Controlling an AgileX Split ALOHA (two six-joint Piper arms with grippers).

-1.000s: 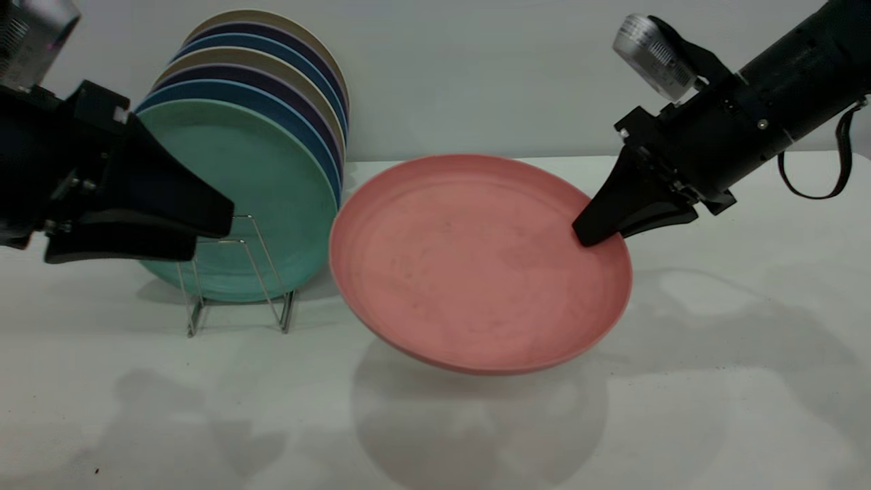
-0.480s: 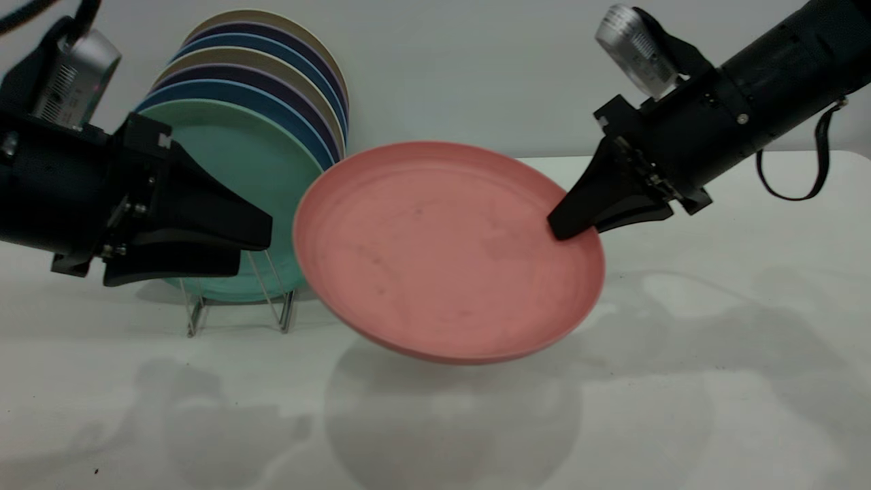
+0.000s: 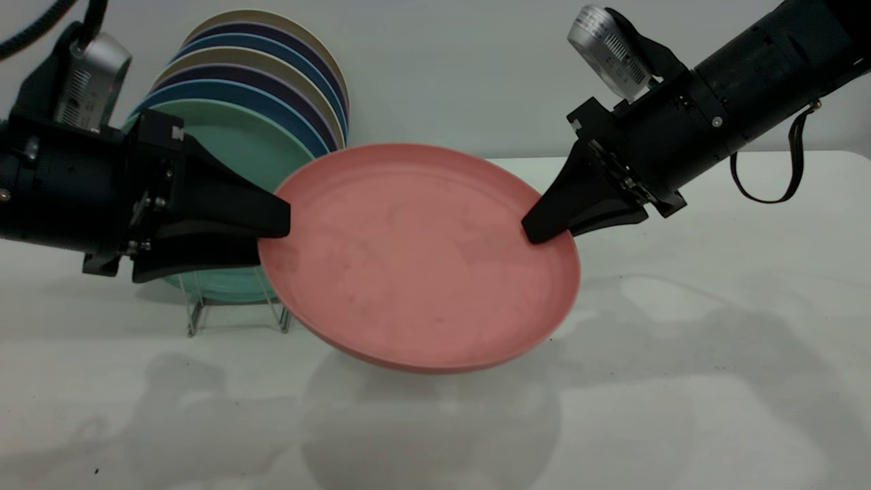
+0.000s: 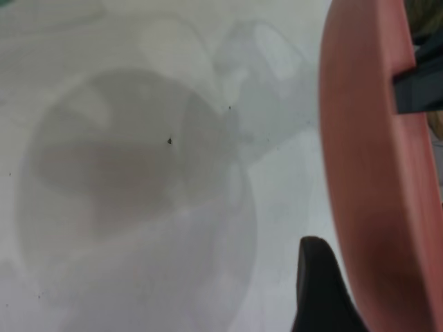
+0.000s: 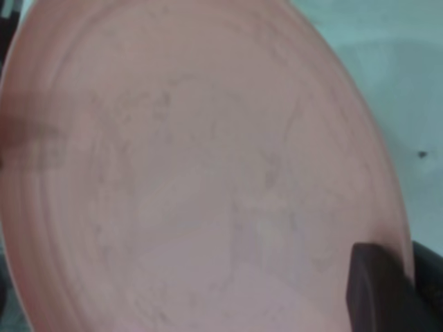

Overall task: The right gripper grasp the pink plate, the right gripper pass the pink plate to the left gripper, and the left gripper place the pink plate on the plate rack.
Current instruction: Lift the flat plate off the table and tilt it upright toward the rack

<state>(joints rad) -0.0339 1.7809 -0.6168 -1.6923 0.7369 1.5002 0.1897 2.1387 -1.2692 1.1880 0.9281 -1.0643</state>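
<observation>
Exterior view: right hand (image 3: 544, 231) clenched on the far-right rim of the pink plate (image 3: 418, 255), holding it tilted above the tabletop (image 3: 680, 381) mid-width. Left hand (image 3: 272, 235) at the plate's left rim, fingers spread above and below it, not clamped. Rack (image 3: 238, 299) near the far-left edge, holding a green plate (image 3: 231, 146).
Left wrist view: plate (image 4: 374, 187) beside one finger (image 4: 318, 290).
Right wrist view: finger (image 5: 374, 290) on plate (image 5: 194, 173).

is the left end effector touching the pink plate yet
Cannot tell. In the exterior view the left end effector straddles the pink plate rim, fingers spread; the left wrist view shows one finger beside the rim, but neither shows contact or gap plainly.
</observation>
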